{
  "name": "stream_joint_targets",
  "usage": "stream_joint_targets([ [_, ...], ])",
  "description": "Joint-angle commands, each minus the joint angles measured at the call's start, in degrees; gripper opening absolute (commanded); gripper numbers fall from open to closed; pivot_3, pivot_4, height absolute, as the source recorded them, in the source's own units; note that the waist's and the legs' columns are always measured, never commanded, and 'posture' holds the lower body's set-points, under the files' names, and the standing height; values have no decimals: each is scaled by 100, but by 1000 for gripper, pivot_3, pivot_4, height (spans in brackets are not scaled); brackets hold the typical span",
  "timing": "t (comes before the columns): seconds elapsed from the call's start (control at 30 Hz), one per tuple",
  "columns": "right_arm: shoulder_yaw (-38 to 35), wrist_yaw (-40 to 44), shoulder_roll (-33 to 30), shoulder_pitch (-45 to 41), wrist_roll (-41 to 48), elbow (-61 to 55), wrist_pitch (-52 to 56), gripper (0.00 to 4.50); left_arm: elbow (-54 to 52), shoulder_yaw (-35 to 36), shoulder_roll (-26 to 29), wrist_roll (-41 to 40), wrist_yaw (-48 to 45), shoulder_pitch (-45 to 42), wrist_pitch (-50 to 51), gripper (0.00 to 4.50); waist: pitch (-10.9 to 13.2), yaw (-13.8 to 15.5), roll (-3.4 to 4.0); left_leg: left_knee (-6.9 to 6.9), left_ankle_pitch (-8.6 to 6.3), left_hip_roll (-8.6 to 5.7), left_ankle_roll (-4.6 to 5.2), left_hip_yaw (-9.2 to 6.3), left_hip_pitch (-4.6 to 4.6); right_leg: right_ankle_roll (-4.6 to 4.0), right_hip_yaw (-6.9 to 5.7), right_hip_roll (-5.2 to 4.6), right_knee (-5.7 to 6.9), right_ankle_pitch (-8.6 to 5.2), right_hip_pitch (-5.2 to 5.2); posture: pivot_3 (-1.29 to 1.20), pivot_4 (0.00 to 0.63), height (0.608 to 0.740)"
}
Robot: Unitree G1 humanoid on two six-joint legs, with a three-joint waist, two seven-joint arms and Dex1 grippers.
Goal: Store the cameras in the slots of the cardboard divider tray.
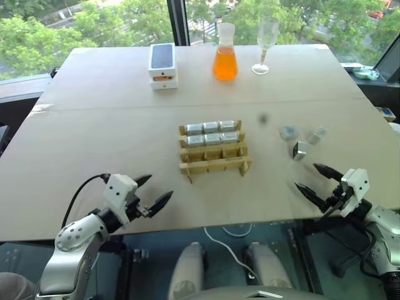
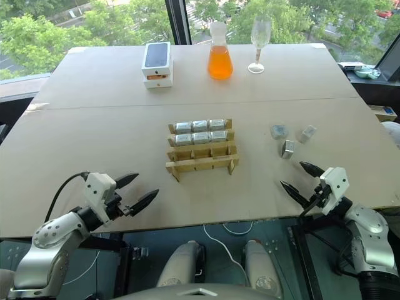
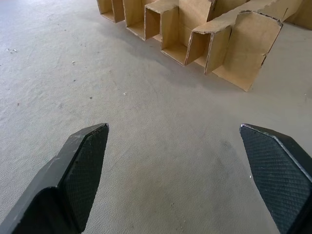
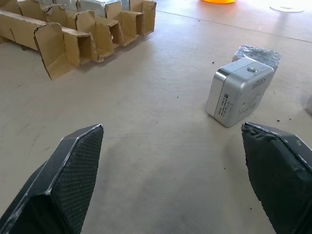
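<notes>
- The cardboard tray [image 1: 214,152] is sitting in the middle of the table [image 1: 94,137], with three rows of slots running across it.
- Six cameras [image 1: 212,132] are already resting in the two far rows, three to a row, so about two thirds of the job is looking done.
- The nearest row of slots [image 2: 202,164] is standing empty, and it is waiting for the remaining pieces.
- Three loose cameras are lying at about 3 o'clock from the tray, well apart from it: a boxy one [image 1: 299,150] nearest the robot, a second [image 1: 288,132] behind it and a third [image 1: 317,135] a little further right.
- The right gripper [image 1: 319,180] is hovering just over the near table edge, at about 6 o'clock from the loose cameras, jaws spread wide and holding nothing; in its wrist view the boxy camera [image 4: 238,91] is lying just ahead, between the fingertips' lines but not touched.
- The left gripper [image 1: 152,193] is hanging near the table edge at about 7 o'clock from the tray, jaws also wide and empty.
- A phone box [image 1: 163,64], a flask of orange liquid [image 1: 225,54] and a wine glass [image 1: 265,44] are standing along the far side, at about 12 o'clock from the tray, and are playing no part.
- What is left, judging by the count: three pickups and three placements, most likely by the right arm.
</notes>
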Motion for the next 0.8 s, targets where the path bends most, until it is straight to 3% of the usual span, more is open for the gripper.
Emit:
stream_joint_targets([
  [0.03,-107,25,-58,-19,38,-55,-51,4500,-102,174,18,-59,-21,36,-123,4428,0,0,0,0,0,0,0,0,0,0,0,0,0,0,0,0,150,740],
  [0.6,-87,-670,131,113,-167,-393,205,4500,29,252,187,-112,-259,-165,-158,4428,0,5,0,-1,0,0,0,1,-1,0,-2,0,0,0,0,0,150,740],
  [0.8,-191,-1319,326,-50,36,-941,788,4500,-350,559,611,-915,-853,-427,234,4428,1,-3,2,-1,0,4,0,-2,0,0,-1,1,1,0,-4,0,150,740],
])
